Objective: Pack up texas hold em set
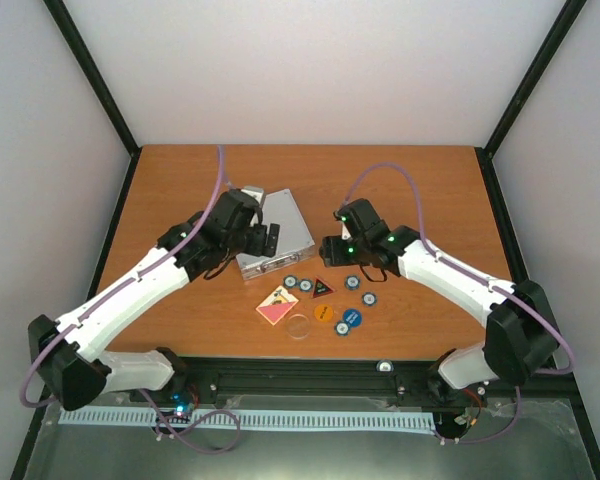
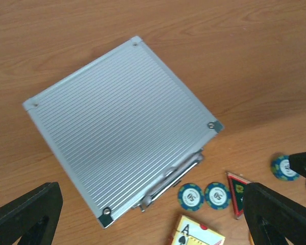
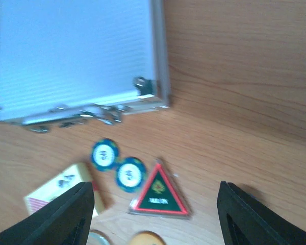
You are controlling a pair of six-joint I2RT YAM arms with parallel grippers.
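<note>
The silver case (image 1: pixel 283 232) lies shut on the table, latches and handle (image 2: pixel 174 176) facing the loose pieces. My left gripper (image 1: pixel 264 239) hovers over its near edge, open, nothing between its fingers (image 2: pixel 26 213). My right gripper (image 1: pixel 329 250) hangs open just right of the case. Beneath it lie two blue-white chips (image 3: pixel 104 154), (image 3: pixel 130 173) and the red-black triangle (image 3: pixel 159 195). The pink card deck (image 1: pixel 277 305), clear disc (image 1: pixel 299 326), orange disc (image 1: pixel 323 312), blue disc (image 1: pixel 350 319) and two further chips (image 1: pixel 351 282), (image 1: pixel 367 298) lie nearer the front edge.
The pieces are clustered between the case and the black rail (image 1: pixel 380 368) along the table's near edge. Black frame posts and grey walls stand round the wooden table (image 1: pixel 420 190).
</note>
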